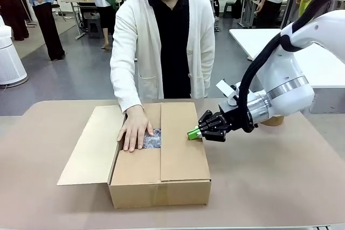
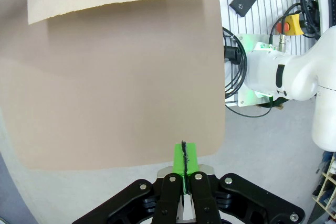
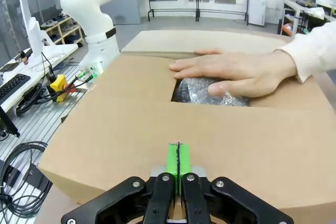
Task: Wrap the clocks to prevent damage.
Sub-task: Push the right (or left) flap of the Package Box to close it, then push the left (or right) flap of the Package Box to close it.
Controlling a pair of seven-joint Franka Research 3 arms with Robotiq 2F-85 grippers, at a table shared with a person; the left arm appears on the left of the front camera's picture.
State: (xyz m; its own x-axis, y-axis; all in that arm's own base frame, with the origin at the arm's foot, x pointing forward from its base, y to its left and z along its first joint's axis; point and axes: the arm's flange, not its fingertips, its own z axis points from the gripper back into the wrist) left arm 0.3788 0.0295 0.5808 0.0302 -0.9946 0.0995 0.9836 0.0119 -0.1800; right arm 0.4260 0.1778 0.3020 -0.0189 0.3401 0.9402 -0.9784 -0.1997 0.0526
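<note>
**A:** Where is the wrapped item?

**B:** A bundle of bubble wrap (image 1: pixel 152 139) lies inside the cardboard box (image 1: pixel 161 171), which sits in the middle of the tabletop (image 1: pixel 269 181). The bundle shows through a gap in the box top. Whether a clock is inside the wrap cannot be told.

**A:** And the person?

**B:** The person stands at the far side of the tabletop. One hand (image 1: pixel 135 129) lies flat on the left half of the box top, with the fingertips at the edge of the gap, partly over the bubble wrap. The outer left flap (image 1: pixel 89 146) is open and spreads out to the left.

**A:** What is the right gripper doing?

**B:** The right gripper (image 1: pixel 193 133) comes in from the right with its green pads pressed together and nothing between them. Its tips are at the far right edge of the right flap, which is folded down. Whether they touch the cardboard cannot be told.

**A:** And the left one?

**B:** The left gripper (image 2: pixel 184 163) is also closed and empty, pad against pad. It hangs by a rounded corner of the tabletop, well apart from the box.
</note>
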